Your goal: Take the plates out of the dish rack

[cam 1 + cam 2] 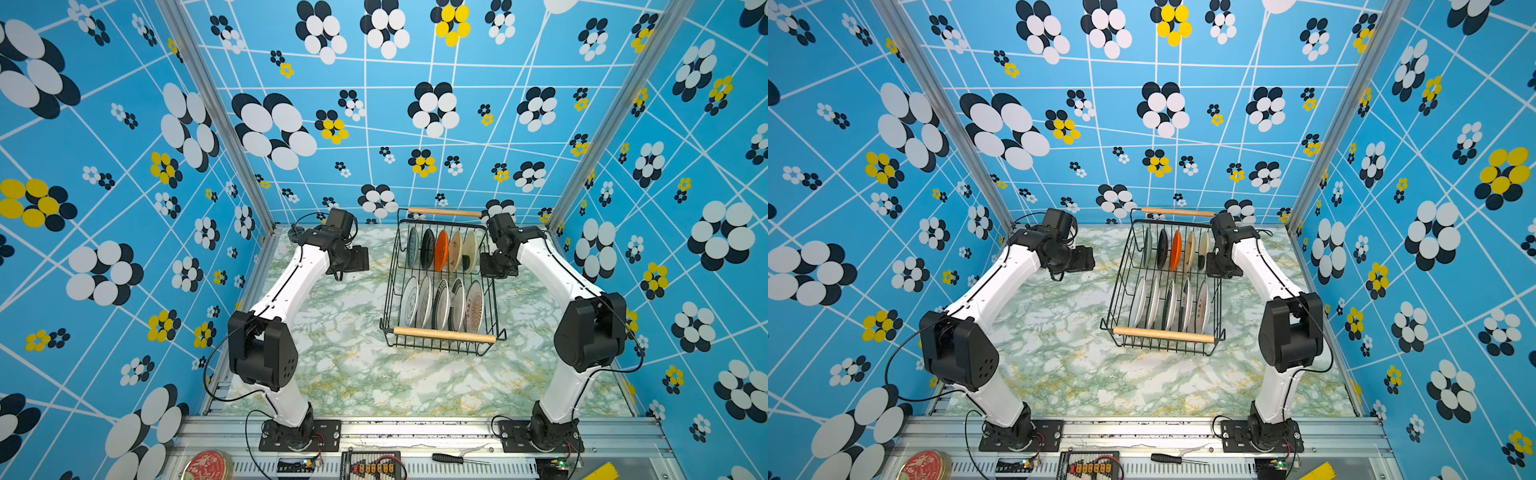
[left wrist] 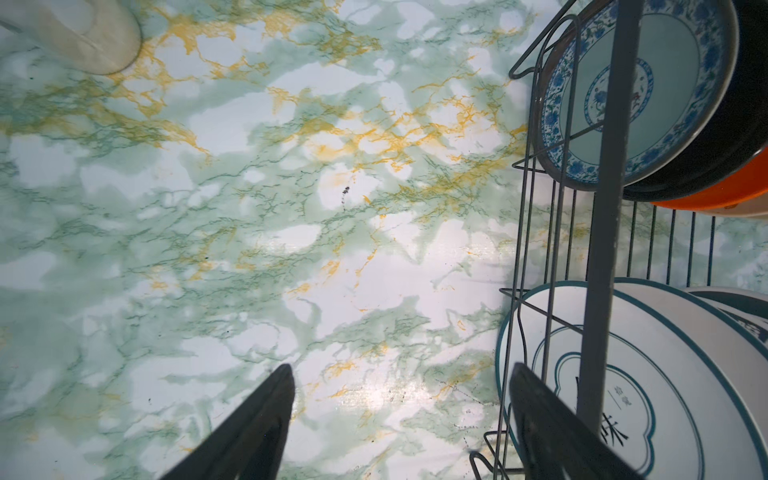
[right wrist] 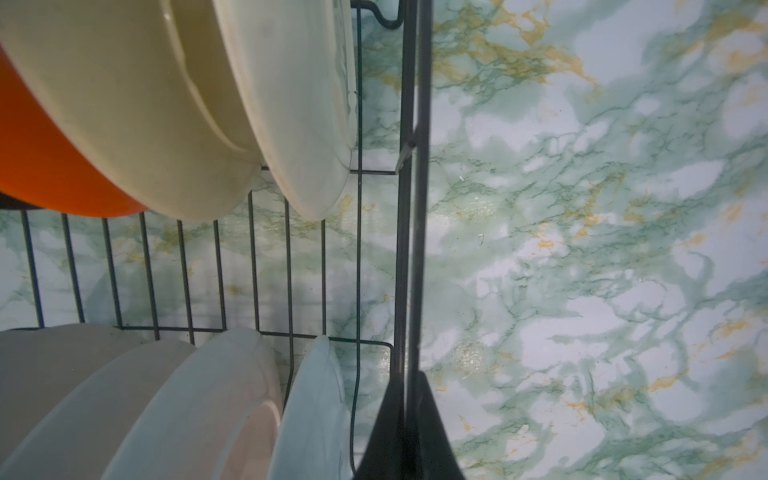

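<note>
Black wire dish rack on marbled tabletop; round plates stand on edge inside, rims up. Right hand clamped on rack's right rim wire; left hand apart, empty, near rack's left side.

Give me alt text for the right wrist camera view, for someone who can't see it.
The right end effector is shut on the dish rack's dark side rail. Inside the rack, an orange plate and two pale plates stand on edge in one row, white plates in another. A green marbled table lies outside.
</note>
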Available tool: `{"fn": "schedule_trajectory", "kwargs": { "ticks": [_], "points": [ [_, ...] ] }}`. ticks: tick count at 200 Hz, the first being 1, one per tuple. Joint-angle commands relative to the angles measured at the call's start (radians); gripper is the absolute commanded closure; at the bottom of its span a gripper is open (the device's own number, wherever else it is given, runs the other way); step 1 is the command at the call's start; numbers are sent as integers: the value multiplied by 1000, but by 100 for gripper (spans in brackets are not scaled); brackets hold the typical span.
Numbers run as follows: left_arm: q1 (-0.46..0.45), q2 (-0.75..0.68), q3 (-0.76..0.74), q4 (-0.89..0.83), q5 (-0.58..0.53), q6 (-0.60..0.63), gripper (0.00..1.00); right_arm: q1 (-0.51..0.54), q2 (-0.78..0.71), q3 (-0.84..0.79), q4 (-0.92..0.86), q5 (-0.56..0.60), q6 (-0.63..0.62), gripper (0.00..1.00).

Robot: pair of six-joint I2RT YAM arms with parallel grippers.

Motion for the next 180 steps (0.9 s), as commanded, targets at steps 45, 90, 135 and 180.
{"fn": "schedule_trajectory", "kwargs": {
  "ticks": [45,90,135,180],
  "points": [
    [46,-67,-24,-6,36,126,17,87,157,245,-97,-121,-205,98],
    [62,-35,7,-28,31,212,16,106,265,426,-181,-182,-317,99],
    [86,10,44,-9,35,253,16,135,358,536,-250,-280,-425,99],
    [103,54,82,15,47,281,16,190,414,603,-294,-259,-487,99]
  ]
}}
